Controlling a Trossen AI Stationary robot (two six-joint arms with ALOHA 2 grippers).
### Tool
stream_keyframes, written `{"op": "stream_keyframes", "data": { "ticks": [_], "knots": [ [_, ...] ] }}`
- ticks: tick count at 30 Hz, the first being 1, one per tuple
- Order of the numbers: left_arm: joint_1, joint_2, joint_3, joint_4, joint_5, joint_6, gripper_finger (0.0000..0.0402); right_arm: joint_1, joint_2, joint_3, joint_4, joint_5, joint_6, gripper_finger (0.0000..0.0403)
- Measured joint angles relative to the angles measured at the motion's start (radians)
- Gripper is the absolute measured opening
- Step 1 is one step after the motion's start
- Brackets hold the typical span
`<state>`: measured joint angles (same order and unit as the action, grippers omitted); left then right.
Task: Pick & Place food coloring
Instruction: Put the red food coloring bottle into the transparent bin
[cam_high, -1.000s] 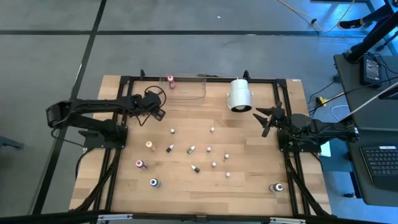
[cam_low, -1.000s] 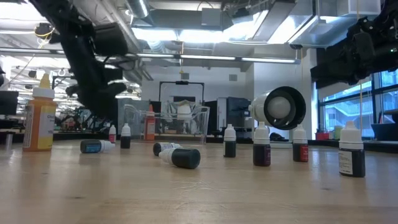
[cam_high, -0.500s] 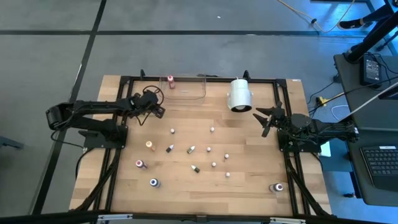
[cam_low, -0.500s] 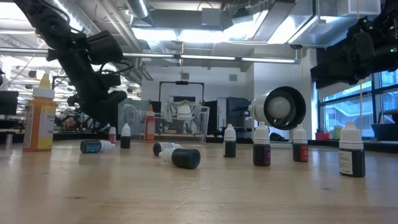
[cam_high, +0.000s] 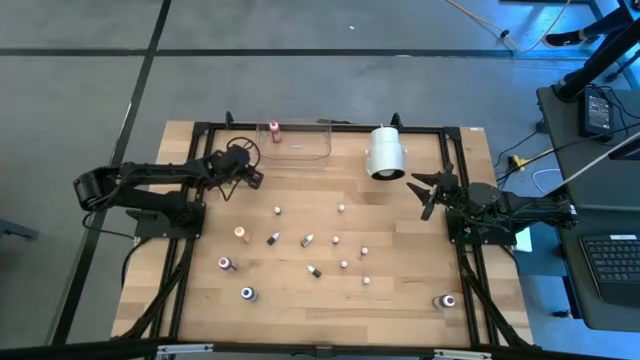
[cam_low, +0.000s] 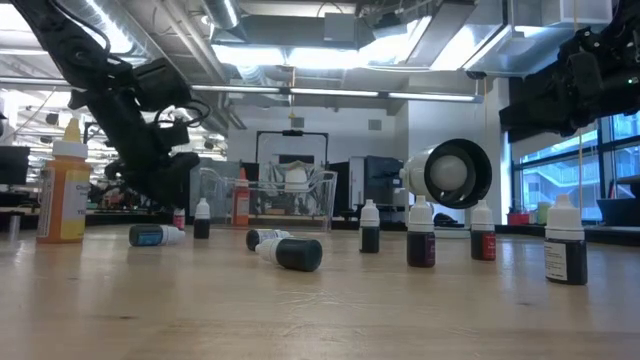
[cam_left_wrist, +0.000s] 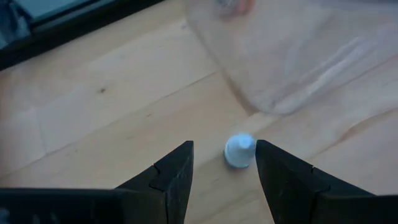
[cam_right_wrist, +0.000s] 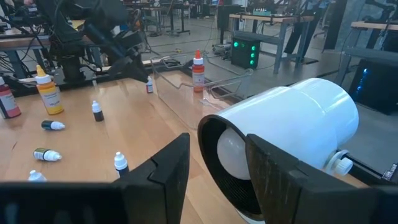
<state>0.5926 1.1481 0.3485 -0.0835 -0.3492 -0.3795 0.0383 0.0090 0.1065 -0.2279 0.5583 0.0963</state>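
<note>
The wooden table (cam_high: 400, 300) is bordered by a black frame; bare boards lie open along its near edge. At the far edge stand a clear tray (cam_high: 300, 143), holding one red-topped bottle (cam_high: 274, 129), and a white cylinder (cam_high: 385, 152). The left gripper (cam_high: 250, 178), jaws apart and empty, hangs near the tray over a white-capped bottle (cam_left_wrist: 239, 150). The right gripper (cam_high: 428, 190), jaws apart and empty, waits at the right edge. Other food coloring bottles (cam_high: 308, 240) scatter mid-table.

Left end effector (cam_left_wrist: 224, 171) lowered, fingers parted; right end effector (cam_right_wrist: 217, 168) raised, parted.
</note>
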Motion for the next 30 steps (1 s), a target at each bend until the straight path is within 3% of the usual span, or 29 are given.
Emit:
{"op": "stream_keyframes", "data": {
  "ticks": [30],
  "knots": [
    [-0.001,0.121,-0.001,0.134,0.034,0.079,0.0169,0.0,0.0,0.0,0.0,0.0,0.0,0.0158]
  ]
}}
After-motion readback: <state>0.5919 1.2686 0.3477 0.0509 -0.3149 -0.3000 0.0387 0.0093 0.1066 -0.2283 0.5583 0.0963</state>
